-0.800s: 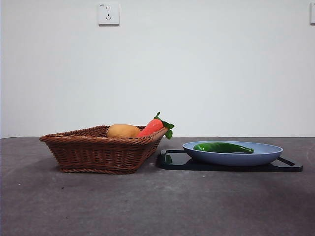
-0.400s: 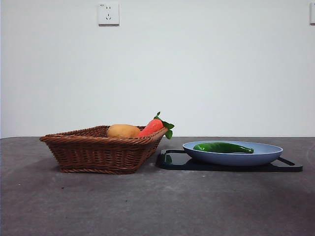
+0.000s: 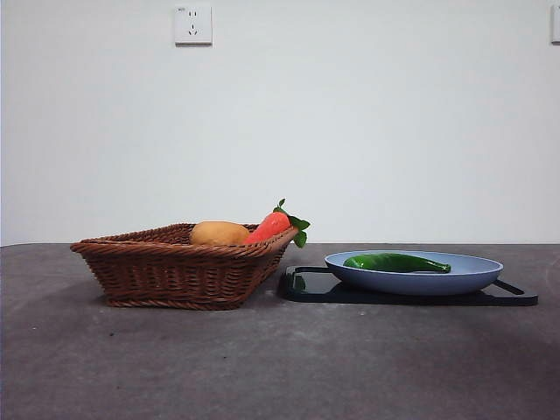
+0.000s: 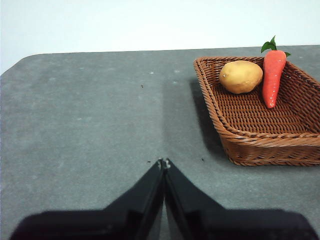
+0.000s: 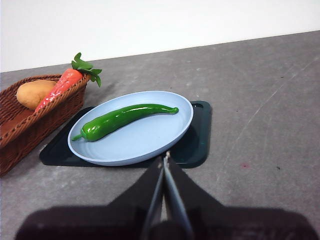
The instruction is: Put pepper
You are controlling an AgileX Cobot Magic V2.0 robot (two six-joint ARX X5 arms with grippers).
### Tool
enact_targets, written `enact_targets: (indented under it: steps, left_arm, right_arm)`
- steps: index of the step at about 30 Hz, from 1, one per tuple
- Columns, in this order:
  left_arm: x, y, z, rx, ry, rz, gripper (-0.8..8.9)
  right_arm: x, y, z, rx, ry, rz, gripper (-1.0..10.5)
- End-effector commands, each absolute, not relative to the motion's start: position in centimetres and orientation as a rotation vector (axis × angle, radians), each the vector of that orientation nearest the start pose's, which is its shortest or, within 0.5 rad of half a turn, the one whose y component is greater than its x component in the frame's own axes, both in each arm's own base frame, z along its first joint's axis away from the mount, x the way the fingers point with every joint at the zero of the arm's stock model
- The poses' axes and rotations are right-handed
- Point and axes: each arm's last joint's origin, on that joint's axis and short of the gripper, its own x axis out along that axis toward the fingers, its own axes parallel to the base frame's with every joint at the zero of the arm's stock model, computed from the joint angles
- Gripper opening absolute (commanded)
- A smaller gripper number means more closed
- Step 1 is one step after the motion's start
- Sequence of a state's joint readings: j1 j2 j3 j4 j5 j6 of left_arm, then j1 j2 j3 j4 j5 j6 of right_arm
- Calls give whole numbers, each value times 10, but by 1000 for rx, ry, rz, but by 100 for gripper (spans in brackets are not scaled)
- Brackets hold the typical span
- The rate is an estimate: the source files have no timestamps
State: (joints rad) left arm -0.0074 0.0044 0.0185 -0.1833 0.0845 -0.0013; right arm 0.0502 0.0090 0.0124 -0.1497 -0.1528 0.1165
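Grey, mottled tabletop (image 3: 280, 367) runs back to a plain white wall with a socket (image 3: 192, 24) high up. On it the pepper (image 5: 122, 120) lies lengthwise in a pale blue plate (image 5: 150, 142), which sits on a dark tray (image 5: 197, 145). Just beside the tray stands a wicker basket (image 3: 175, 267) holding a potato (image 4: 240, 76) and a carrot (image 4: 272, 75) — the carrot leans on the rim. Both the left gripper (image 4: 164, 162) and the right gripper (image 5: 165, 156) have their jaws pressed together, empty — neither touching anything.
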Motion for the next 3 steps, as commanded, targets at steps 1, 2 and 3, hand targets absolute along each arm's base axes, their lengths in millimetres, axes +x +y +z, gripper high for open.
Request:
enact_targets:
  steps: [1, 2, 3]
  left_arm:
    - [95, -3, 151, -14, 172, -86, 8]
    - [95, -3, 151, -14, 172, -86, 8]
    - [95, -3, 151, -14, 172, -86, 8]
  right_arm:
    - [96, 9, 151, 133, 161, 190, 11]
    - [96, 9, 151, 133, 161, 191, 11]
    - [96, 9, 151, 133, 161, 190, 11]
